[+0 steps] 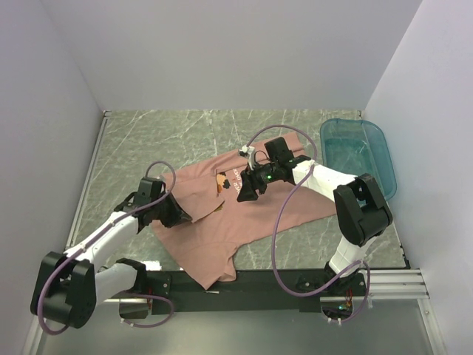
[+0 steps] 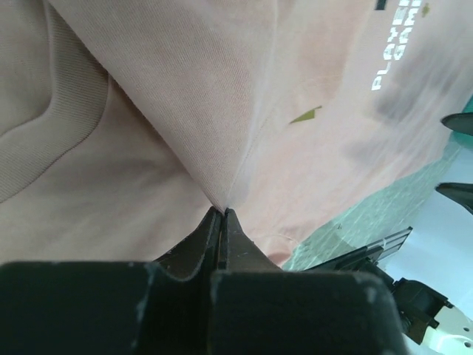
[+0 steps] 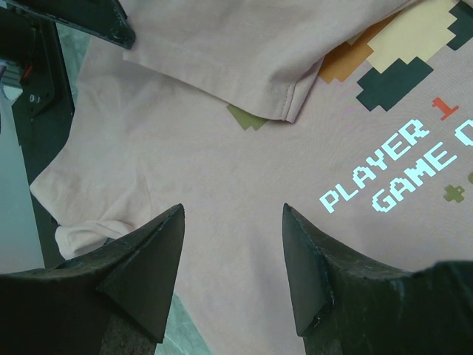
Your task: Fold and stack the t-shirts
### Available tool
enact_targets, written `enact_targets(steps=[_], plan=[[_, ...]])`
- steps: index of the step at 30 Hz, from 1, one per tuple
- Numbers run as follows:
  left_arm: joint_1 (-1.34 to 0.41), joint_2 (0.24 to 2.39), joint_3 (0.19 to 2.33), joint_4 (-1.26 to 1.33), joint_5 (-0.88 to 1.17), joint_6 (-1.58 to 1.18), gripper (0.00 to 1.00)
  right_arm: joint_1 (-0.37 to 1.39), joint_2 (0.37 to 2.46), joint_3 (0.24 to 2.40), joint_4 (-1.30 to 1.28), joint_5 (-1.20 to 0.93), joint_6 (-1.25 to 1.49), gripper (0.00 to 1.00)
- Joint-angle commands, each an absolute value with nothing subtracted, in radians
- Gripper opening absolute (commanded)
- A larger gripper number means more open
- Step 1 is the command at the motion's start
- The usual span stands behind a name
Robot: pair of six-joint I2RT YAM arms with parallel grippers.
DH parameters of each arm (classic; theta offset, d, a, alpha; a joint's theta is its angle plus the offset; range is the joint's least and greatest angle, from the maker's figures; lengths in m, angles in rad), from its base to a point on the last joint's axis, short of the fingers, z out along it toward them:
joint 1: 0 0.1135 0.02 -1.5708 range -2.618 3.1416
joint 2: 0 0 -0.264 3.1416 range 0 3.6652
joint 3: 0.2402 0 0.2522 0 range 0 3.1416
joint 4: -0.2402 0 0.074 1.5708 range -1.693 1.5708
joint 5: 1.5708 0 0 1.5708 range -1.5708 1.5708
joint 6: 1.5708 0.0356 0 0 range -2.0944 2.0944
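- So, your t-shirt lies spread on the middle of the table. It is pink and not folded flat yet.
- Your left gripper is at the 9 o'clock side of the shirt. Its jaws are squeezed tight on a thin ridge of the cloth.
- Your right gripper hangs over the shirt, toward 12 o'clock. Its jaws are wide apart and hold nothing.
- A flap of cloth lies over part of the picture print, so one side looks partly folded in.
- Watch the left pinch. Only the very tips have the cloth, so I think a fast pull could make it slip out.
- Pull to one side and the fold may go crooked or bunch up.
- Bring the right gripper down with care. It could grab two layers, not one, and drag the whole shirt.
- A corner at 6 o'clock reaches the black bar. It might snag there.
- Both arms are near each other, so they could bump.
- The teal tub sits at 2 o'clock, apart from the shirt.
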State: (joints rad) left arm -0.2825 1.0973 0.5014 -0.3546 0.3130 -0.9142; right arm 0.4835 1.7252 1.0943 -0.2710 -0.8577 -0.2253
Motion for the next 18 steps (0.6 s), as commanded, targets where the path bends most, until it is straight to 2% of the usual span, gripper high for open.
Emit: enact_targets(steps=[1, 14, 16, 17, 18], plan=[[-0.275, 1.051, 0.499, -0.373, 0.314, -0.930, 0.00, 0.477, 1.736, 1.127, -0.275, -0.874, -0.229, 0.62], [-0.209, 1.052, 0.474, -0.367, 0.281, -0.914, 0.02, 0.477, 1.738, 1.134, -0.287, -0.868, -0.239, 0.62], [-0.190, 1.031, 0.477, -0.383, 0.270, -0.917, 0.14, 0.476, 1.736, 1.140, -0.299, -0.864, -0.248, 0.62], [-0.187, 1.010, 0.483, -0.391, 0.264, -0.916, 0.23, 0.476, 1.733, 1.141, -0.304, -0.853, -0.253, 0.62], [-0.186, 0.997, 0.491, -0.402, 0.256, -0.913, 0.42, 0.476, 1.730, 1.144, -0.310, -0.850, -0.256, 0.62]])
